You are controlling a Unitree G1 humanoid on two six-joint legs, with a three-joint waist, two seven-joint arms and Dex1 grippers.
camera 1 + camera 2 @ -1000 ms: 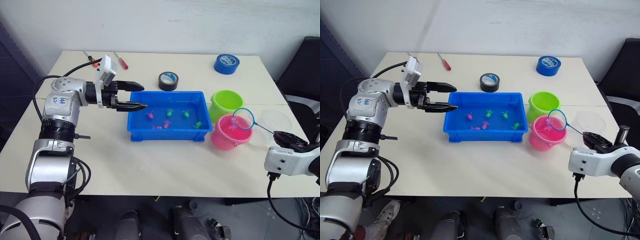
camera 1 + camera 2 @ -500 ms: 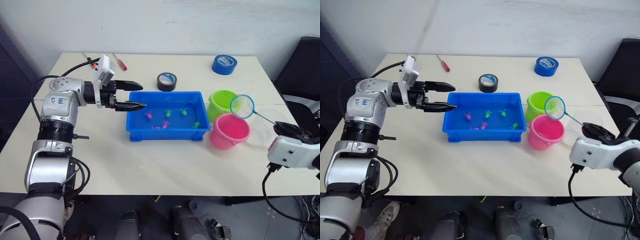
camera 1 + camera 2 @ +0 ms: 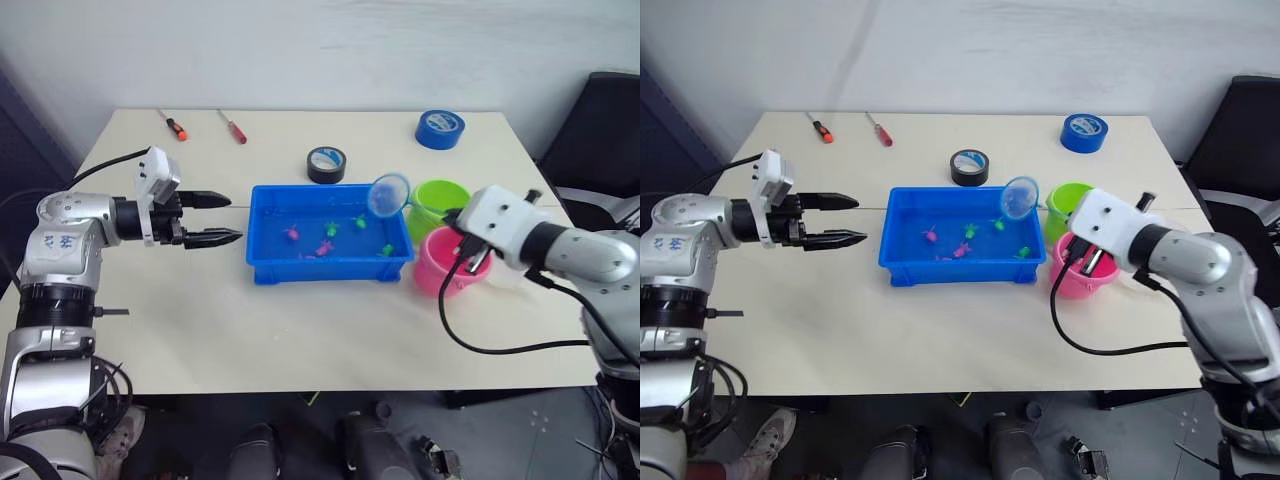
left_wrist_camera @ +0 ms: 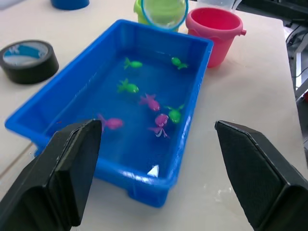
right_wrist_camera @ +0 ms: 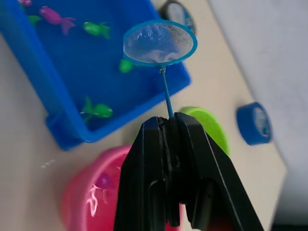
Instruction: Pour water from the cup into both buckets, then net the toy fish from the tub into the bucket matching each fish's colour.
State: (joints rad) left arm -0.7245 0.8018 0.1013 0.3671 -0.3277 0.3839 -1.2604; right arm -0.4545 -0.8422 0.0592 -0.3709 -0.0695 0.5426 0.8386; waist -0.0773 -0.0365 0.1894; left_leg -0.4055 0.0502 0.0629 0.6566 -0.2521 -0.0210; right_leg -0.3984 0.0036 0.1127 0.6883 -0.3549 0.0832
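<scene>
We saw the right gripper (image 5: 168, 130) clamped on the thin handle of the net (image 3: 388, 194), whose hoop hung over the right end of the blue tub (image 3: 262, 272). Pink and green toy fish (image 4: 150, 102) lay in the tub. The left gripper (image 3: 212, 219) hovered left of the tub, fingers spread and empty.

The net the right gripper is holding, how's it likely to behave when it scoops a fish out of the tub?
The net has a thin handle pinched in the right gripper, so it probably flexes and may twist. Its mesh looks soft and should sag under a fish. Water in the tub likely drags little.
</scene>
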